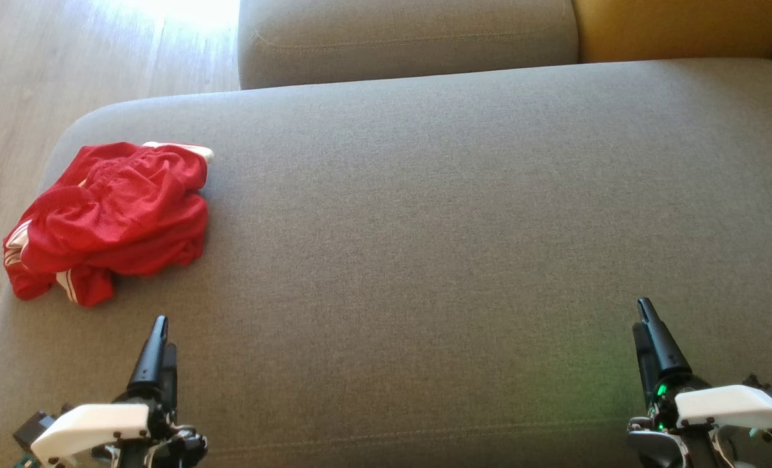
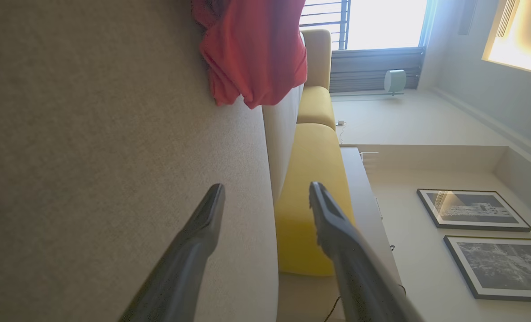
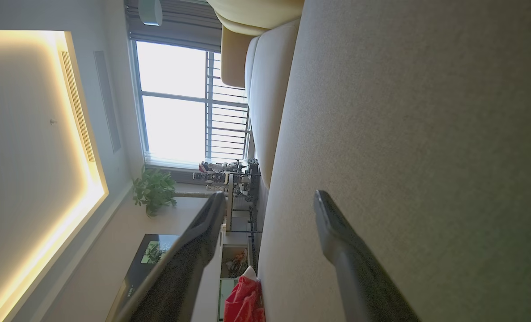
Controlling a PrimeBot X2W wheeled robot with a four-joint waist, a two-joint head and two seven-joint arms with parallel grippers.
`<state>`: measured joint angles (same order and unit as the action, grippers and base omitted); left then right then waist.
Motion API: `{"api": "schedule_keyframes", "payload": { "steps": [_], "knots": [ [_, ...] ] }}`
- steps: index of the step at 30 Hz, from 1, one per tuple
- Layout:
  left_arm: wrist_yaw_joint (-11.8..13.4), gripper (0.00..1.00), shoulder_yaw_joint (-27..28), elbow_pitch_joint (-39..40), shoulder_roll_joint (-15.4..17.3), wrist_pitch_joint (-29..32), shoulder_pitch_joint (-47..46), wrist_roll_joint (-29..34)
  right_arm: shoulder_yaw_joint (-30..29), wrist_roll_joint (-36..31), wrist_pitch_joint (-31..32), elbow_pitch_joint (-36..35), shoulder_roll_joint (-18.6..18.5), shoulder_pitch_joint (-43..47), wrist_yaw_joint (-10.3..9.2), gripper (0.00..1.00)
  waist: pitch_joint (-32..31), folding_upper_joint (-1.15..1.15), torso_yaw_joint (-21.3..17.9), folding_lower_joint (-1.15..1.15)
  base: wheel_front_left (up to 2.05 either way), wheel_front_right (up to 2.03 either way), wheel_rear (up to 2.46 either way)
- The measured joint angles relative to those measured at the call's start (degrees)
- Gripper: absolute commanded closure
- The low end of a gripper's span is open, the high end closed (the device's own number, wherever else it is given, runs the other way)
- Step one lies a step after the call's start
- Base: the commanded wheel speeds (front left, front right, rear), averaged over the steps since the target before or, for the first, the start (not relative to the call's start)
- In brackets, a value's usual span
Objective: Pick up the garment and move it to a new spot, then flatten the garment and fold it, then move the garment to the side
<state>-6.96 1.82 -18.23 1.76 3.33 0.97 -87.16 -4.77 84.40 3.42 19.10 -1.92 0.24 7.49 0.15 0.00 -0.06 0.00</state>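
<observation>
Jaws of the left gripper [image 2: 266,187] are seen standing wide apart, and nothing is held between them. The same is seen at the right gripper [image 3: 270,196], whose two dark fingers are spread to the full with only bare upholstery beyond them. Both grippers are poised low over the near edge of a grey seat cushion [image 1: 425,227], with fingers pointed forward across it.

The garment [image 1: 110,218], red with white stripes, is found crumpled in a heap on the cushion. It lies just ahead of the left gripper's fingertips and a little to their left, near them but untouched. From the right gripper it is well apart, far off to that gripper's left across the open stretch of cushion. In the right wrist view a small part of it is glimpsed past the left-hand finger, at the bottom edge.

Further ahead of both grippers a grey back cushion [image 1: 405,39] is seen, with a yellow cushion [image 1: 678,26] beside it, ahead of the right gripper. Wooden floor [image 1: 67,58] is visible beyond the garment, to the left of the left gripper. Two framed pictures [image 2: 471,210] are shown on a wall in the left wrist view.
</observation>
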Motion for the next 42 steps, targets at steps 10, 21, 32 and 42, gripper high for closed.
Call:
{"api": "schedule_keyframes", "payload": {
  "steps": [10,21,32,42],
  "knots": [
    [0.45,0.00,-0.46,2.94,-0.01,-1.74,-0.01,10.59,1.60,-10.37,-1.51,-2.43,0.00,-0.04,0.00,0.00,0.35,0.00,-0.05,0.00,0.00,0.00,0.00],
    [3.04,0.00,-1.82,4.48,-0.01,-3.50,-0.01,21.69,3.31,-19.53,-3.53,-5.35,-0.01,-0.83,0.00,0.00,0.65,0.00,-0.46,0.00,0.00,0.00,0.00],
    [5.04,0.00,-2.67,7.20,0.01,-5.04,-0.09,28.65,4.17,-28.14,-5.03,-6.97,-0.02,-0.97,0.00,0.00,1.27,0.00,-0.62,0.00,0.00,0.00,0.00],
    [5.57,0.00,-3.83,8.78,0.02,-6.77,-0.08,36.84,5.69,-35.91,-6.80,-8.12,-0.04,-1.40,0.00,0.00,0.85,0.00,-1.11,0.00,0.00,0.00,0.00]
  ]
}}
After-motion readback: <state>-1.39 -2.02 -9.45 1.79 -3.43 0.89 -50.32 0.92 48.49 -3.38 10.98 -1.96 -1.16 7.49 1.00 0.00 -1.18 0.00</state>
